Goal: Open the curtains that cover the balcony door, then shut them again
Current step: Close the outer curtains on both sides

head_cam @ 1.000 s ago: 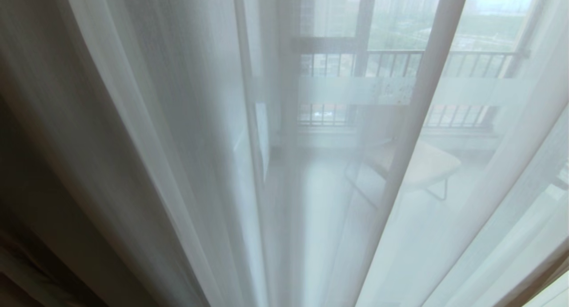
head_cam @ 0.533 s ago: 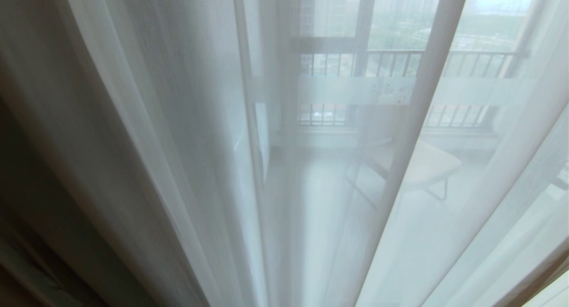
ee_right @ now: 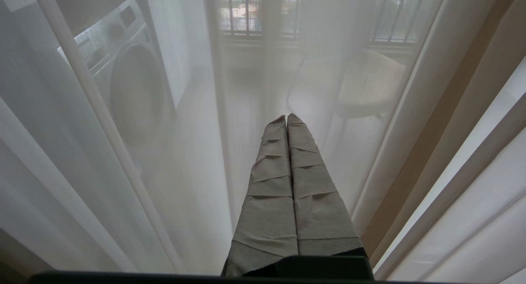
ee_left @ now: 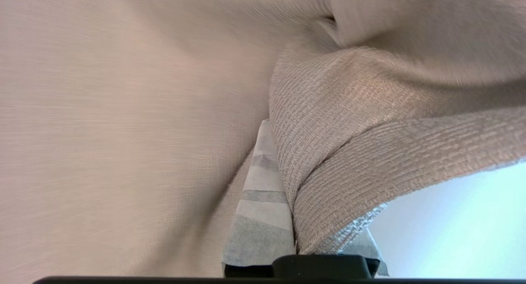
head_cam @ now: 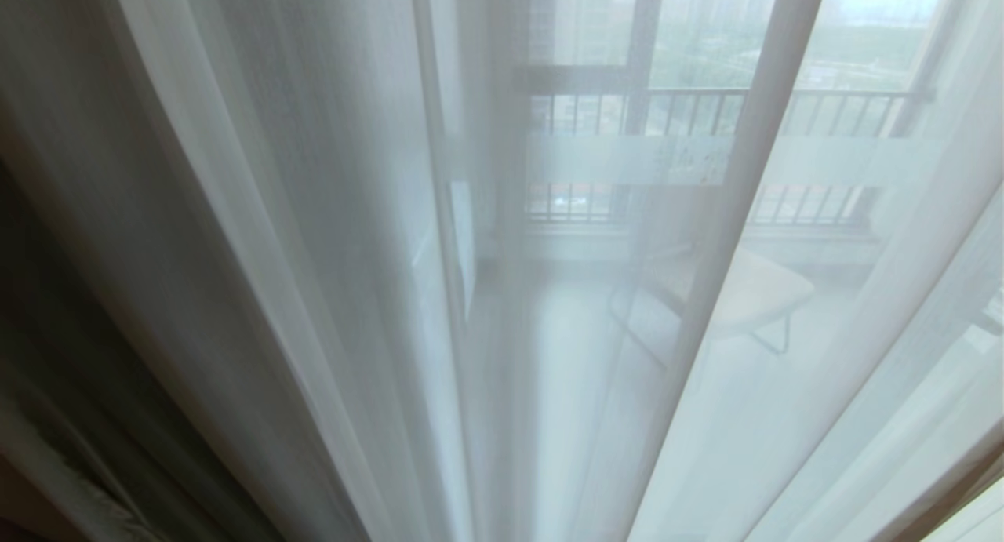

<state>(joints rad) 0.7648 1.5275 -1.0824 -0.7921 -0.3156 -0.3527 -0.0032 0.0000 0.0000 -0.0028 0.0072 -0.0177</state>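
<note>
The curtains (head_cam: 329, 275) fill the head view: sheer white folds hang across the whole width, with the beige woven layer bunched at the robot's far left (head_cam: 70, 448). Through the sheer shows the balcony door (head_cam: 627, 161), its frosted band level across the glass, and beyond it a railing (head_cam: 784, 103) and a pale chair (head_cam: 753, 295). A washing machine (ee_right: 123, 78) stands behind the sheer. The left tool (ee_left: 287, 218) is pinched tight on a fold of the beige curtain. The right tool (ee_right: 286, 118) hangs before the sheer, fingers pressed together, holding nothing.
</note>
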